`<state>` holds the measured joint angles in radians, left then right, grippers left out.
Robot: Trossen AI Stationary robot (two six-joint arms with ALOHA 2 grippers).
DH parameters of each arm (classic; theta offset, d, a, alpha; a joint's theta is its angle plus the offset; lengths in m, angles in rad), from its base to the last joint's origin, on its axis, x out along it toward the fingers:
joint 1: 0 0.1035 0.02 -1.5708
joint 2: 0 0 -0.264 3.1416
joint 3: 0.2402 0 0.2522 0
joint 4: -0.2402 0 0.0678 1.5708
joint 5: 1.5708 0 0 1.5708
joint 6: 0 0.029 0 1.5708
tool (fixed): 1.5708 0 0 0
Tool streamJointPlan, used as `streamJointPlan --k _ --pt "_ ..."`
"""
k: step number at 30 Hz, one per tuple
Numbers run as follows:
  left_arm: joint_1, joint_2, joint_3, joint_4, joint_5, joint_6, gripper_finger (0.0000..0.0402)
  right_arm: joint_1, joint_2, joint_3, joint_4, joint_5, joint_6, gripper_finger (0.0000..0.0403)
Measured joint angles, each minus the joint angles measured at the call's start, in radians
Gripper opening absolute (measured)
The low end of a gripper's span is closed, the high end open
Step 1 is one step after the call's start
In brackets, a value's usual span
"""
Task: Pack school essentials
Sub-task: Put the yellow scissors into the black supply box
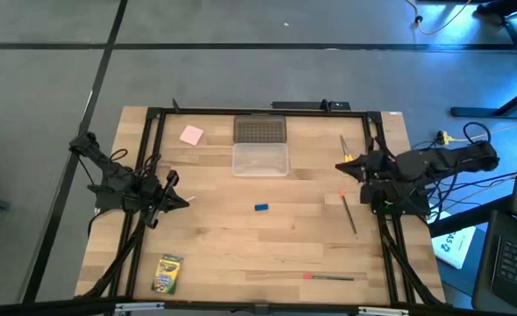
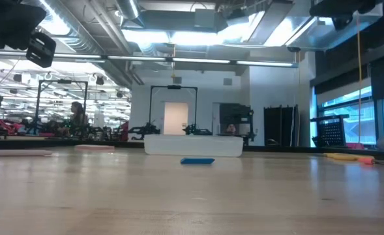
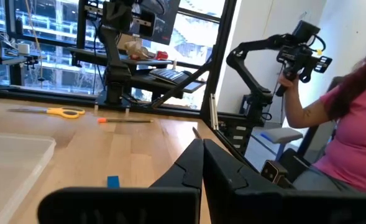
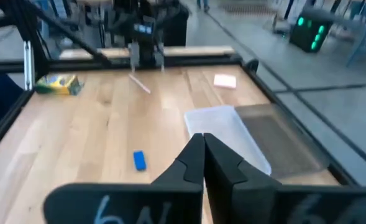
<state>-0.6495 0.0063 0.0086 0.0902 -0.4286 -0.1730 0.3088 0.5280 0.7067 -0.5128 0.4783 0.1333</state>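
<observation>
Both grippers are shut and hover above the wooden table, touching nothing. My left gripper [image 1: 186,201] [image 3: 202,144] is near the left edge. My right gripper [image 1: 340,167] [image 4: 203,138] is near the right edge, above the yellow-handled scissors [image 1: 347,151] [image 3: 55,112]. The tiny blue block [image 1: 261,207] [image 2: 197,160] [image 4: 139,160] lies flat mid-table between them. The pink pad [image 1: 191,135] [image 4: 225,80] lies far left. The crayon box [image 1: 168,273] [image 4: 58,84] lies near left, and the red pen [image 1: 328,277] along the near edge. The dark pencil [image 1: 349,213] [image 3: 123,121] lies on the right.
A clear plastic case [image 1: 261,159] [image 4: 223,134] lies open at the far middle, its dotted grey lid [image 1: 261,130] laid back beyond it. A black frame [image 1: 153,132] borders the table. In the left wrist view a person in pink [image 3: 356,130] sits past the right edge.
</observation>
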Motion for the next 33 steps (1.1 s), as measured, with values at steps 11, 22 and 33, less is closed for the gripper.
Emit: streamJointPlan --k 11,22,33 --pt "0.0 0.0 0.0 0.0 -0.007 0.075 0.0 0.0 0.122 0.14 -0.216 -0.002 0.213 0.0004" --pt "0.001 0.0 0.002 0.041 -0.055 0.074 0.0 0.0 0.162 0.176 -0.402 -0.01 0.448 0.0004" --pt "0.001 0.059 0.195 -0.04 -0.087 0.147 0.0 0.0 0.162 0.176 -0.466 -0.037 0.567 0.0004"
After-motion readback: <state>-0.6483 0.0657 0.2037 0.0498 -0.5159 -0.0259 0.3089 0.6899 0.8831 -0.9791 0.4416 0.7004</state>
